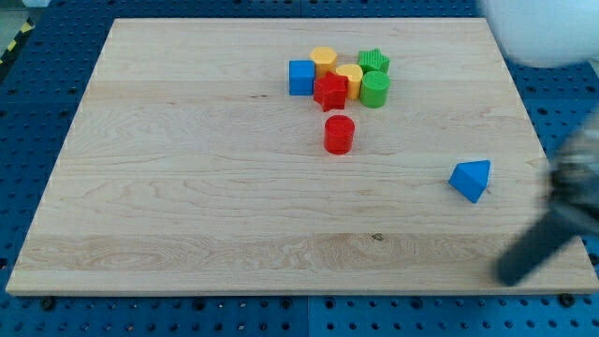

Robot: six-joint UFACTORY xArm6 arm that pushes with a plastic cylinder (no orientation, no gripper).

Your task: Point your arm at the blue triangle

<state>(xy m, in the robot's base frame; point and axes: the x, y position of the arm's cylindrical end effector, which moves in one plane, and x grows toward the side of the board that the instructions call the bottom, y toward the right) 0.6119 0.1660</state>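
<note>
The blue triangle [471, 179] lies alone on the wooden board [187, 187] at the view's right. My dark rod comes in blurred from the right edge, and my tip [510, 277] sits near the board's bottom right corner, below and a little right of the blue triangle, apart from it.
A cluster stands at the view's top centre: a blue cube [300, 77], a yellow block [324, 61], another yellow block [350, 77], a red star [329, 92], a green star [373, 62] and a green cylinder [375, 90]. A red cylinder [339, 135] stands just below them.
</note>
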